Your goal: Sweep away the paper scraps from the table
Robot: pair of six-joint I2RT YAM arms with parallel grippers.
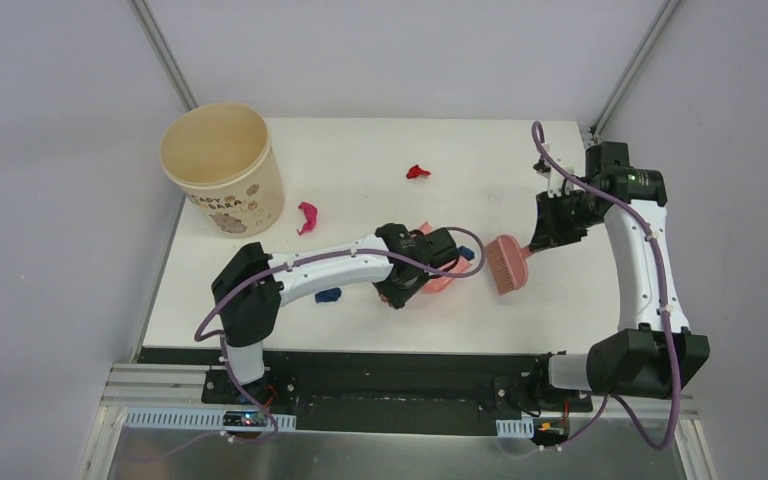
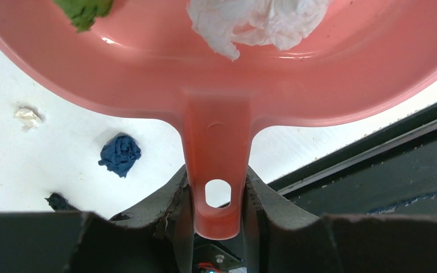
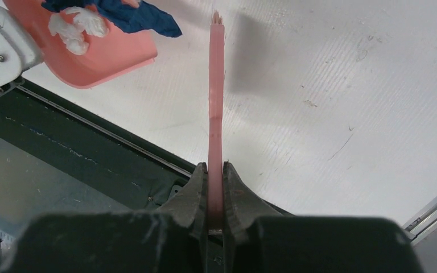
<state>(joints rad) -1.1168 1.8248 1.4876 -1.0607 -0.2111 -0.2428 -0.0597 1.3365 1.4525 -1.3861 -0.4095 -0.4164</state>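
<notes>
My left gripper (image 1: 407,277) is shut on the handle of the pink dustpan (image 1: 443,272) near the front middle of the table (image 1: 520,160). In the left wrist view the dustpan (image 2: 222,74) holds a white scrap (image 2: 256,23) and a green scrap (image 2: 82,10); a dark blue scrap (image 2: 119,153) and a small white scrap (image 2: 28,118) lie on the table beside it. My right gripper (image 1: 542,236) is shut on the pink brush (image 1: 507,263), just right of the dustpan. A red scrap (image 1: 417,172), a magenta scrap (image 1: 307,216) and a dark blue scrap (image 1: 328,295) lie on the table.
A beige round bucket (image 1: 222,165) stands at the table's back left corner. The black front edge (image 3: 119,142) runs close below the dustpan (image 3: 91,57) and the brush (image 3: 215,102). A metal post (image 1: 620,70) rises at the back right.
</notes>
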